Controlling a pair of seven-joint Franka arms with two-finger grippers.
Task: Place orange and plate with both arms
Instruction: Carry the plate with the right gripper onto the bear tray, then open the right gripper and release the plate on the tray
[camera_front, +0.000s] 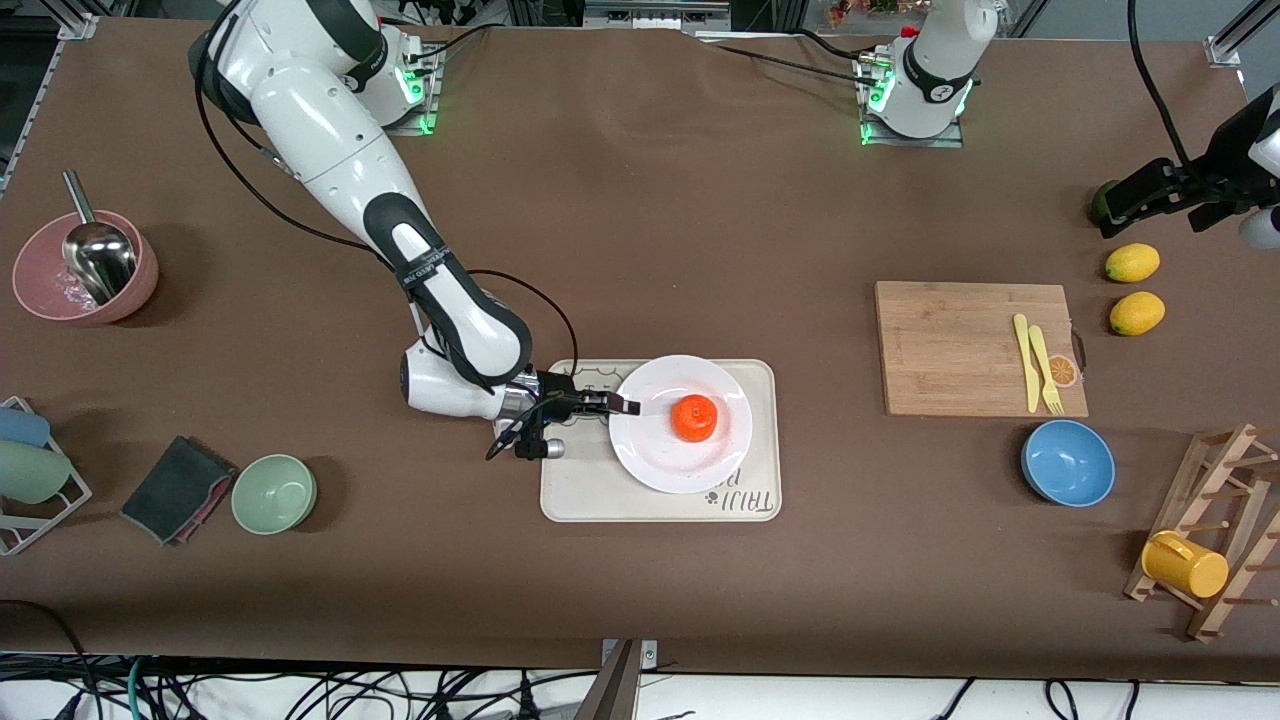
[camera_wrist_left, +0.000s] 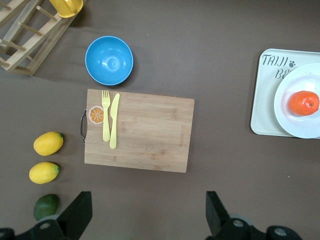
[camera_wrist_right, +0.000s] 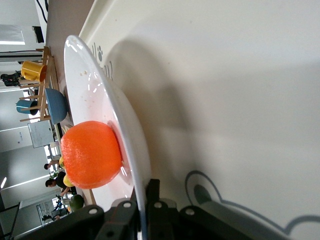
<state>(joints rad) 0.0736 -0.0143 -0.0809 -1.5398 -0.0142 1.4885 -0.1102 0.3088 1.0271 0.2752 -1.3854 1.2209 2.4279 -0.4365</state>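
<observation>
One orange (camera_front: 694, 417) on plate (camera_front: 655, 462); right tool (camera_front: 625, 405) clamps plate rim.

Orange (camera_front: 694, 417) sits on plate (camera_front: 680, 424); plate lies on tray (camera_front: 660, 495). Right gripper (camera_front: 622, 405) clamped on plate rim, toward the right arm's end. Left gripper (camera_front: 1115, 205) above the lemons (camera_front: 1132, 263), fingers spread.
</observation>
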